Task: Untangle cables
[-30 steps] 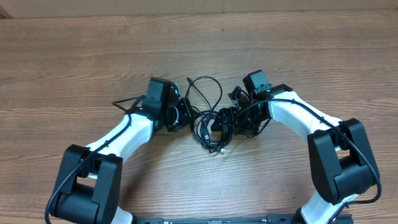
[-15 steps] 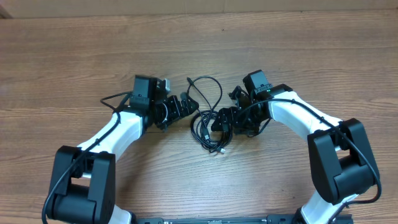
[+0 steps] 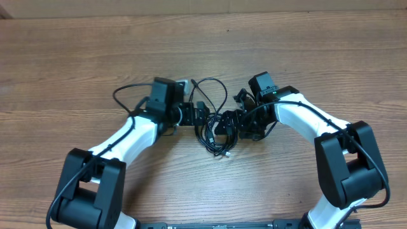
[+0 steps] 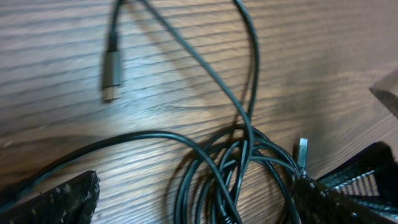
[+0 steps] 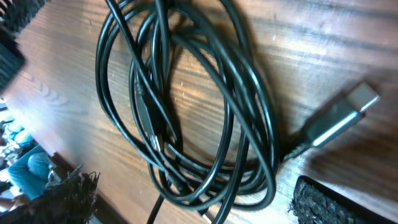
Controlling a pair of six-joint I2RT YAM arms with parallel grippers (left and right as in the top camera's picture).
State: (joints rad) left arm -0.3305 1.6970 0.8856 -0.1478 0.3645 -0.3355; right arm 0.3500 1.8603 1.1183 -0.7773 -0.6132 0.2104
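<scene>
Tabletop (image 3: 76, 57) of brown wood grain fills the overhead view. Left arm (image 3: 127, 137), white with black joints, reaches from the lower left of the frame toward centre, and the right arm (image 3: 299, 114) reaches in from the lower right. Cables (image 3: 215, 132) lie at centre frame between the two wrists, resting on the wood: a thin open loop toward the top, and a tighter bundle of black coils below it. Left pincer (image 4: 196, 186) stands wide, its fingers (image 4: 62, 199) at the lower corners of the left wrist view; several strands lie between them, unclamped. Right pincer (image 5: 193, 196) also stands wide, over a coil of overlapping loops at the centre of the right wrist view. Silvery plug (image 4: 111, 74) lies apart at the upper left of the left wrist view. Second small plug (image 4: 302, 149) sits just beside the right-hand finger. Grey-tipped plug (image 5: 341, 115) lies at the right of the right wrist view, beside the coil.
</scene>
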